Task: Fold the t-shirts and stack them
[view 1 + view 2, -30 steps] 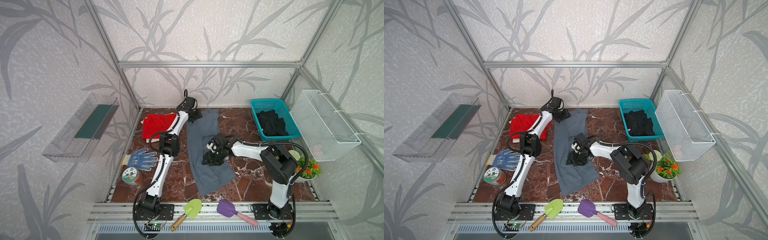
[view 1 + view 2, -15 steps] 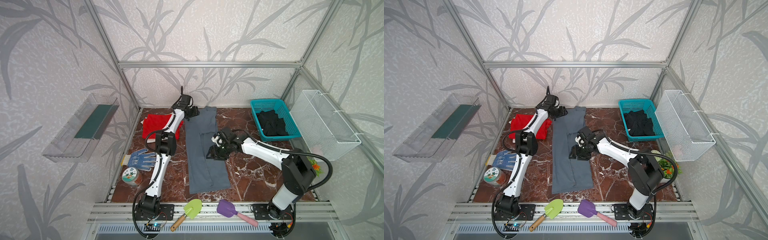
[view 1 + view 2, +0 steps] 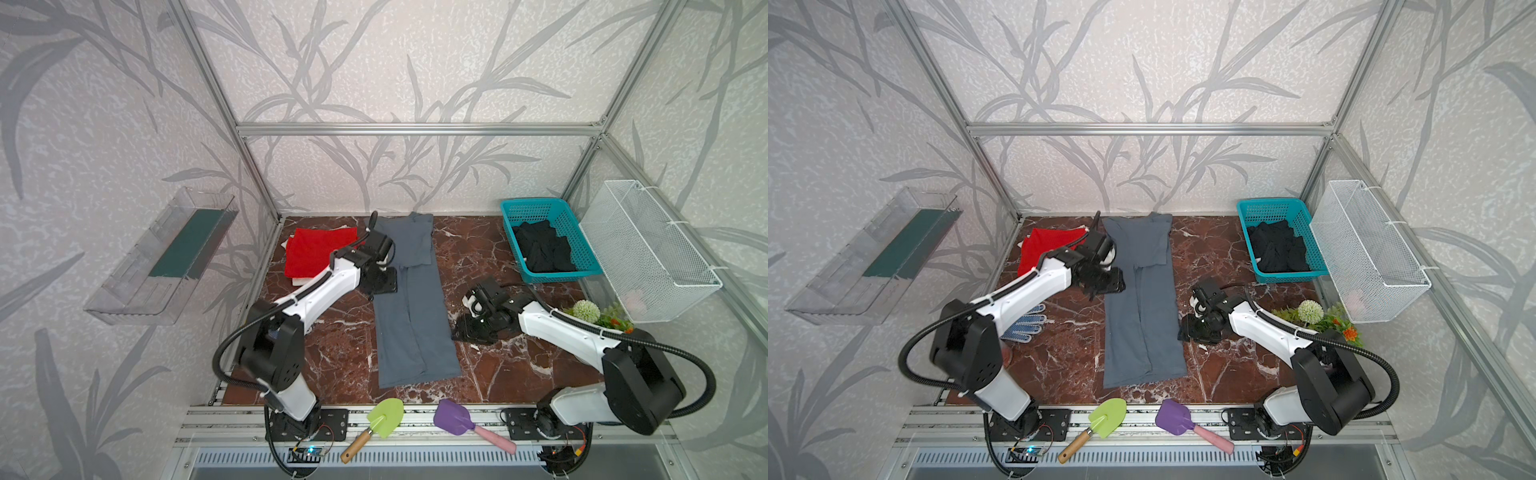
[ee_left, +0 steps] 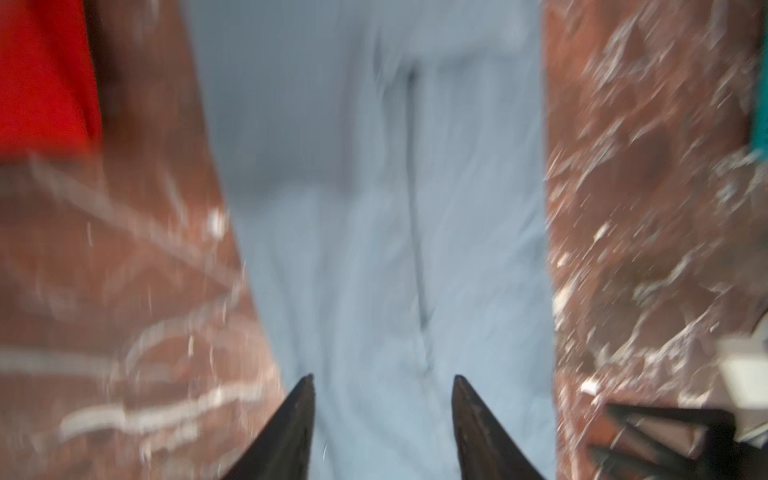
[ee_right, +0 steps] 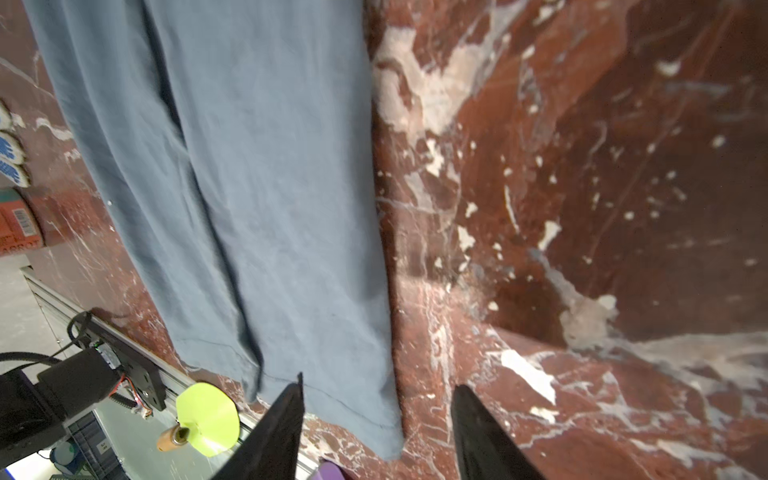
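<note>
The teal basket (image 3: 536, 210) holds the crumpled black t-shirt (image 3: 544, 251). The white wire basket (image 3: 648, 249) beside it shows only a faint pale shape that I cannot make out.

The left gripper (image 4: 382, 376) has its jaws apart with nothing between them. It hangs at the nearest edge of the grey t-shirt (image 3: 415, 324), which lies flat in a long strip between the two grippers; whether it touches the cloth I cannot tell. The folded red t-shirt (image 3: 316, 249) lies just on its outer side.

The right gripper (image 5: 376, 380) is also spread and empty — low over the bare table (image 3: 519, 374), just beside the grey t-shirt's other edge.
</note>
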{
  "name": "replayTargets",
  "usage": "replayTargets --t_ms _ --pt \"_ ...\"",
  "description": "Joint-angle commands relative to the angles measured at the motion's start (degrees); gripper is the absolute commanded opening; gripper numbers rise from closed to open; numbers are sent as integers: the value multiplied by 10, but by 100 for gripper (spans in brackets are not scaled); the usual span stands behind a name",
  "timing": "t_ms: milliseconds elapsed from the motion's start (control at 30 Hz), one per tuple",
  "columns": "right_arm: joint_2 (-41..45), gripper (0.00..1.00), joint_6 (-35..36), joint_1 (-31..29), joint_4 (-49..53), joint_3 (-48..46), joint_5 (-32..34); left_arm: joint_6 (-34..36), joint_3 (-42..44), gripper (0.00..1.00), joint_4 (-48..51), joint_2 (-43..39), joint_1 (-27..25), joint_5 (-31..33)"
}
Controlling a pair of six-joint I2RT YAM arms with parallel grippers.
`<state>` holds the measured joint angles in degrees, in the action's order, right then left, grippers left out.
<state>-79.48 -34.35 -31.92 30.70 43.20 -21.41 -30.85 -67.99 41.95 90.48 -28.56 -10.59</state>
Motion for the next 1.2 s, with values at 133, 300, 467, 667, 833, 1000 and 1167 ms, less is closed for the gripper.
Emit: replayTargets --t_ms 133,300,467,667,833,1000,1167 --pt "2 57 -5 -38 -18 -45 -4 -134 216 48 5 -149 -94 -1" --pt "-5 55 -49 -76 -38 -68 17 -183 292 53 -12 -214 -128 -19" --pt "8 54 -84 -93 -68 -103 21 -208 343 58 -45 -251 -137 -49" --pt "0 46 -88 -100 -65 -103 16 -226 373 57 -75 -247 -143 -65" --pt "9 45 -99 -111 -56 -109 17 -235 388 56 -85 -248 -154 -78" --pt "24 45 -109 -118 -49 -121 17 -242 395 53 -77 -242 -172 -86" --pt "36 42 -117 -125 -37 -126 21 -253 404 52 -77 -241 -182 -82"
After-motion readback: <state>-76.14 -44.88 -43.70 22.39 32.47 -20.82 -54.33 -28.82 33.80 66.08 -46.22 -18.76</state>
